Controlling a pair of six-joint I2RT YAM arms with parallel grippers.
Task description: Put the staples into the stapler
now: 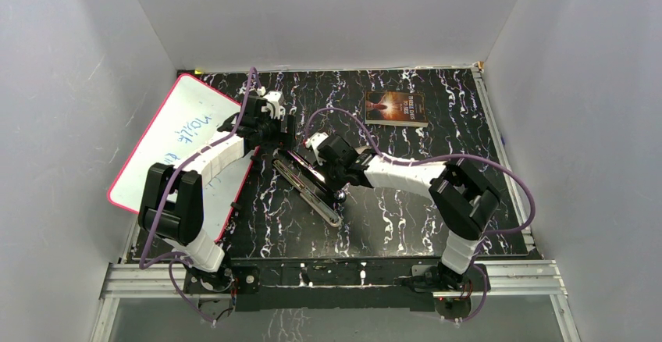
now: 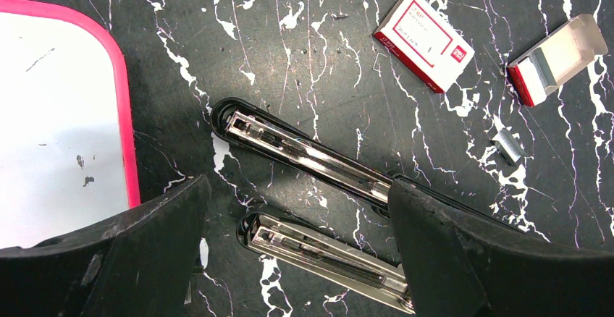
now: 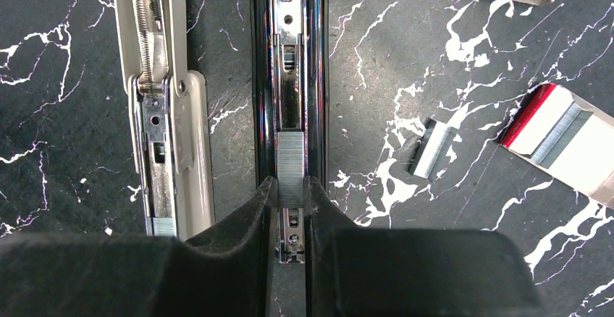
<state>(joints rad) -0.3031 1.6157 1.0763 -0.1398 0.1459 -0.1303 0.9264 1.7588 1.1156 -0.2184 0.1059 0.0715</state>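
The staples (image 3: 291, 159) are pinched by the right gripper (image 3: 291, 195) and lie seated in the open stapler (image 3: 289, 64); loading is judged in hand. Release, then closing, is called for next. Above the stapler, the left gripper (image 2: 297, 187) is held spread.

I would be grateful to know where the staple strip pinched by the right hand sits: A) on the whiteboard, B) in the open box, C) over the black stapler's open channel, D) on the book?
C: the right hand pinches the strip right over the black stapler, along its open channel, as the right wrist view shows.
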